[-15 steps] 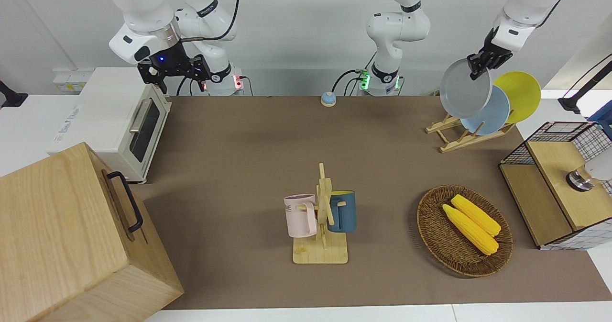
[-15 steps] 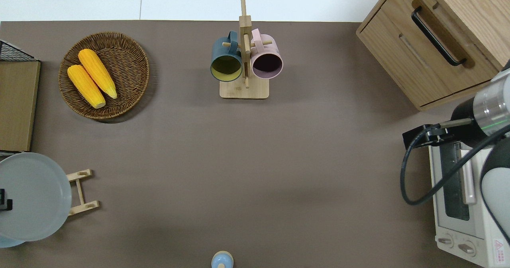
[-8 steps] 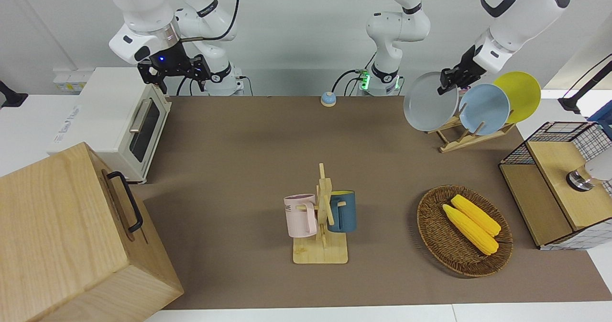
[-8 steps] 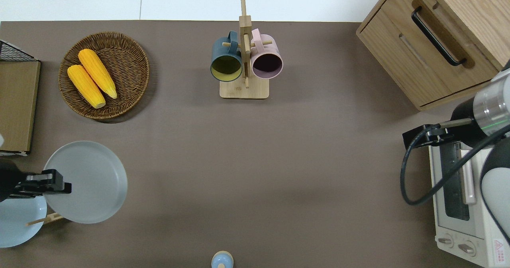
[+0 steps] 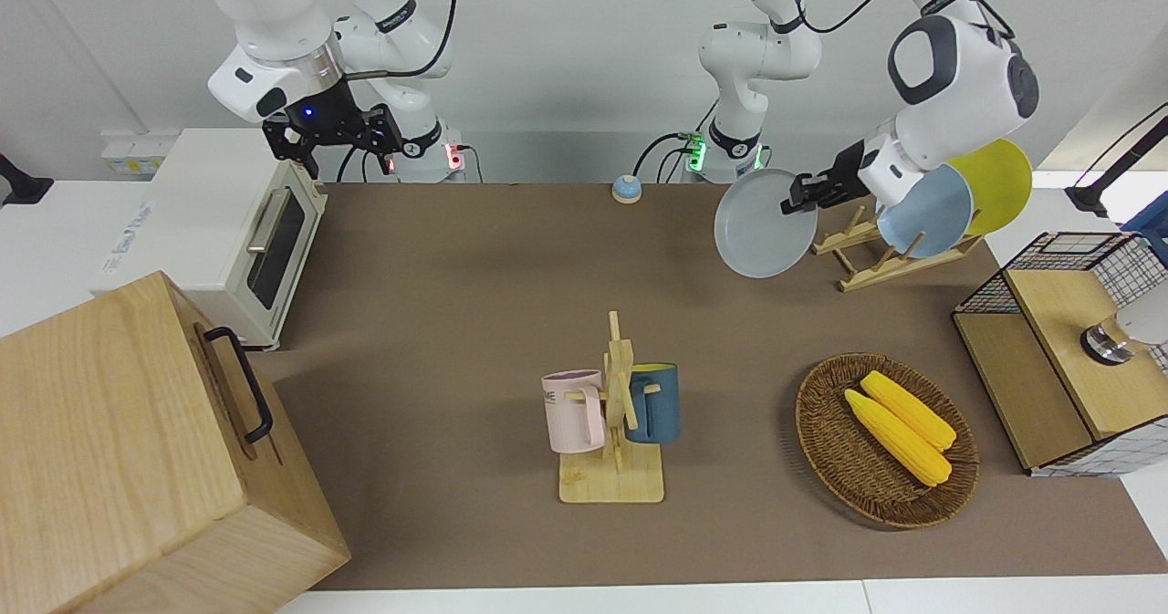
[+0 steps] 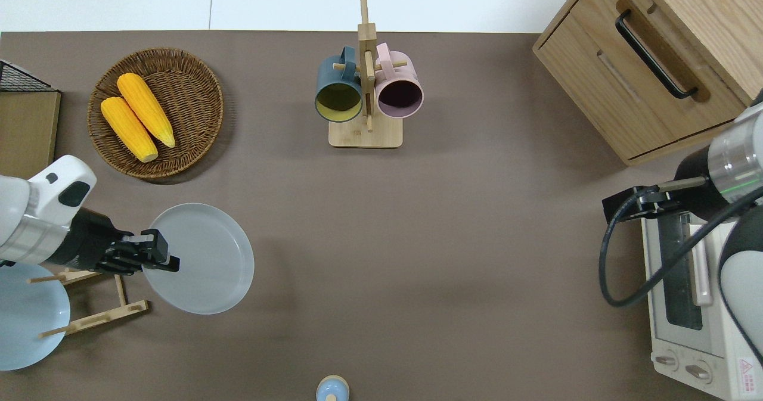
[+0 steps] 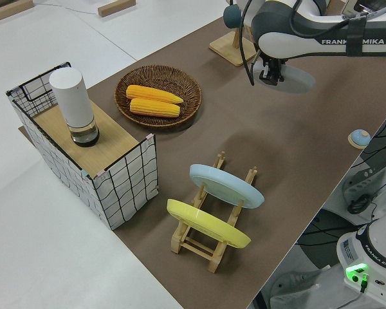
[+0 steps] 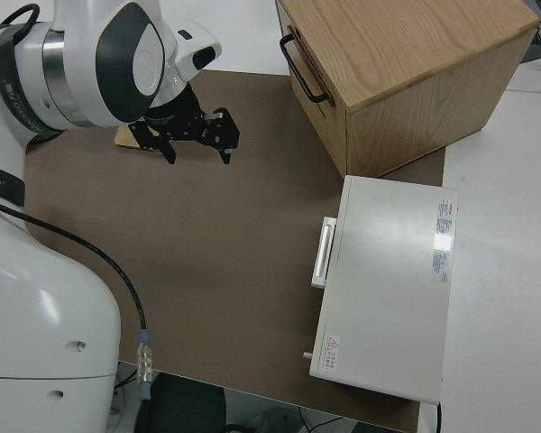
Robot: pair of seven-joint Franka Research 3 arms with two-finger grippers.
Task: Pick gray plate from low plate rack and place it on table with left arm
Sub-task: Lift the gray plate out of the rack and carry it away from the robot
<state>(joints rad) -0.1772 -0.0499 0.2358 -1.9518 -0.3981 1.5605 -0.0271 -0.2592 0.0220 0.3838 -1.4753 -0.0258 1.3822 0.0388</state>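
We see the left pincer [image 6: 161, 257] clamped on the rim of the gray plate [image 6: 205, 261], gripping it at its nine o'clock edge in the overhead view. The plate is round, pale gray, with a shallow raised rim, held in the air over bare desk [image 6: 417, 240] just beside the low plate rack [image 6: 101, 314]. The right arm is parked, its pincer [image 8: 198, 135] spread open and empty.

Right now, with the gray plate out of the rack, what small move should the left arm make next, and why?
Probably lower it straight down. The left gripper holds the gray plate by its rim, nearly level, in the air over bare table beside the rack. Nothing lies under it, so it could be set down there.
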